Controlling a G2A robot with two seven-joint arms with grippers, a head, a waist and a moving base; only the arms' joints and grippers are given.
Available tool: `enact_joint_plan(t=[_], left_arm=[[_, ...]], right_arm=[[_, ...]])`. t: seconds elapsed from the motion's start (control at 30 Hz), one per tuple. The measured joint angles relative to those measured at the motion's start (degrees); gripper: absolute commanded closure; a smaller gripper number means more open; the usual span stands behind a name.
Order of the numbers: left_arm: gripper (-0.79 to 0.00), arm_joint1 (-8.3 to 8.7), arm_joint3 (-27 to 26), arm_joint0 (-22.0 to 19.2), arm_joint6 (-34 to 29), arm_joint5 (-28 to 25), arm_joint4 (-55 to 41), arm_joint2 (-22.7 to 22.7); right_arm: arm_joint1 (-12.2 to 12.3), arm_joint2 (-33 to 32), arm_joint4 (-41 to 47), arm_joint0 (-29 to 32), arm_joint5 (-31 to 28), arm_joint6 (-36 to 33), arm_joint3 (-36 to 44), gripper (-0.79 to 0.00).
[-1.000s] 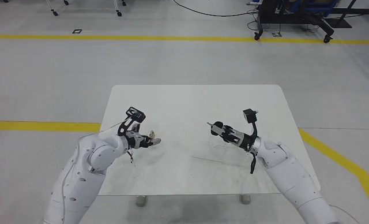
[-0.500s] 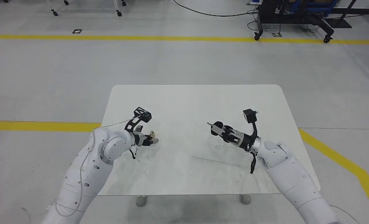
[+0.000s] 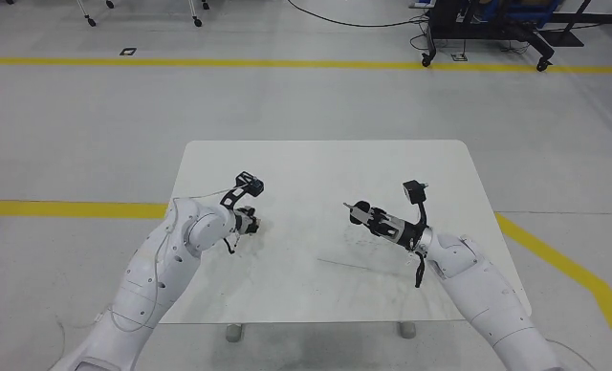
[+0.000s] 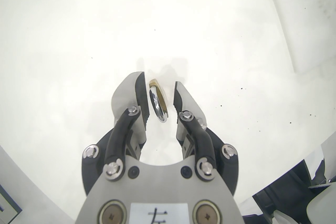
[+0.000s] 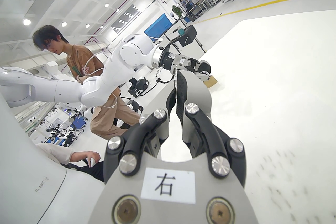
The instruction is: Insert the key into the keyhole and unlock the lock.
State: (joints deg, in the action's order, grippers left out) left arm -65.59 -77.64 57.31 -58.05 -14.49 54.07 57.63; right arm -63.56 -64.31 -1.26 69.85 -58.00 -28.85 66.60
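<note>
A small brass padlock [image 4: 157,101] with a chrome shackle stands on edge on the white table [image 3: 382,170]. My left gripper [image 4: 158,79] points down over it, open, with one finger on each side of the lock; there is a gap on one side. From the right wrist view the left gripper [image 5: 203,70] sits low on the table with the brass lock [image 5: 212,80] under it. In the top view the left gripper [image 3: 251,221] covers the lock. My right gripper [image 3: 352,210] hovers at the table's right-middle, shut on the key [image 3: 345,207], whose thin tip points toward the left arm.
The tabletop between the two grippers [image 3: 301,218] is bare. Its near edge [image 3: 316,320] lies close behind both arms. Scuff marks [image 5: 283,156] dot the surface by the right arm.
The left arm has moved forward and to the right, and its gripper has turned to point more steeply down at the table. The right arm has not moved.
</note>
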Motion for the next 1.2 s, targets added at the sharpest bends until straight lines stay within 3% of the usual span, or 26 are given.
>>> enact_joint_plan(t=[0.47, 0.57, 0.9, 1.1, 1.2], left_arm=[[0.000, 1.01, -4.41, 2.92, 0.28, -0.70, -0.19, 2.99], [0.000, 1.17, -5.76, 3.92, 3.23, -0.90, -1.81, 4.30], [0.000, 1.34, -8.05, 10.88, 21.54, -6.57, -18.04, 10.44], [0.000, 1.35, -8.23, 11.29, 21.72, -7.28, -19.21, 10.46], [0.000, 1.11, -8.85, 12.34, 25.02, -8.10, -22.22, 10.43]], right_arm=[[0.00, 0.00, 0.00, 0.00, 0.00, 0.00, 0.00, 0.000], [0.00, 0.00, 0.00, 0.00, 0.00, 0.00, 0.00, 0.000], [0.00, 0.00, 0.00, 0.00, 0.00, 0.00, 0.00, 0.000], [0.00, 0.00, 0.00, 0.00, 0.00, 0.00, 0.00, 0.000], [-0.03, 0.03, 0.13, 0.08, 0.15, 0.18, 0.16, 0.000]])
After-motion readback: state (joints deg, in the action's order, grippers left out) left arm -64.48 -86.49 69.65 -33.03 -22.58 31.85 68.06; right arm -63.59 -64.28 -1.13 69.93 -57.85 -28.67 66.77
